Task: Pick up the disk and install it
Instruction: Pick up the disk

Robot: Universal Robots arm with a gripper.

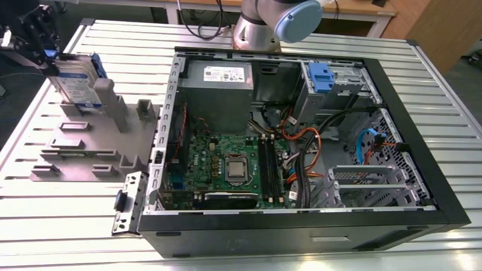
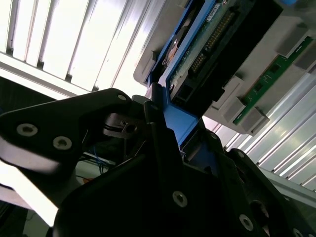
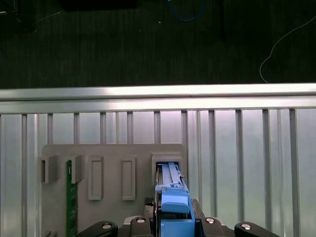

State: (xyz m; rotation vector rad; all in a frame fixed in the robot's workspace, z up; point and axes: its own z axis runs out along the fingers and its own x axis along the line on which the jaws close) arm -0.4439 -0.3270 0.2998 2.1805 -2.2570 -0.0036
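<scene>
The disk [image 1: 77, 84], a silver-grey drive in a blue bracket, stands upright in a slot of the grey holder [image 1: 90, 144] at the exterior view's left. My gripper [image 1: 47, 61] reaches down onto its top edge from the upper left. In both wrist views the black fingers [image 2: 153, 106] close on the blue bracket [image 3: 173, 200], with the drive's lower end still in the holder slot [image 3: 168, 160]. The drive's circuit-board side [image 2: 207, 44] faces the second wrist view.
An open computer case [image 1: 391, 113] lies on the slatted metal table [image 1: 113, 51], with a blue latch [image 1: 320, 76] at its drive bay and a grey metal box [image 1: 218, 76] beside it. A green memory stick [image 3: 72, 197] stands in another holder slot.
</scene>
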